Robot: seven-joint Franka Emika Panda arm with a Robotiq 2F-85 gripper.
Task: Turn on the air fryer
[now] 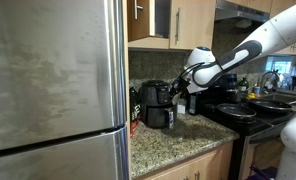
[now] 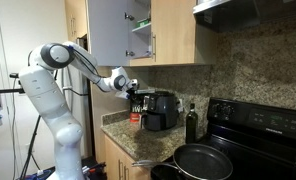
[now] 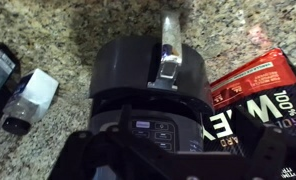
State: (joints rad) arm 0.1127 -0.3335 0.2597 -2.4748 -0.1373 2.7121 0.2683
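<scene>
The air fryer (image 1: pixel 158 105) is a squat black appliance on the granite counter, and it shows in both exterior views (image 2: pixel 160 110). In the wrist view (image 3: pixel 148 75) I look down on its rounded front. Its basket handle (image 3: pixel 168 50) points away and its lit control panel (image 3: pixel 158 130) is near the bottom. My gripper (image 3: pixel 163 160) hangs just above the panel, with dark fingers at either side and nothing between them. In the exterior views the gripper (image 1: pixel 178 90) (image 2: pixel 131 88) sits at the fryer's upper edge.
A black and red bag (image 3: pixel 253 85) stands against the fryer. A small black-capped bottle (image 3: pixel 28 100) stands beside it. A dark bottle (image 2: pixel 192 122) stands between the fryer and the black stove (image 2: pixel 258 130), which holds a pan (image 2: pixel 203 160). A steel fridge (image 1: pixel 53 90) and overhead cabinets (image 2: pixel 173 30) close in.
</scene>
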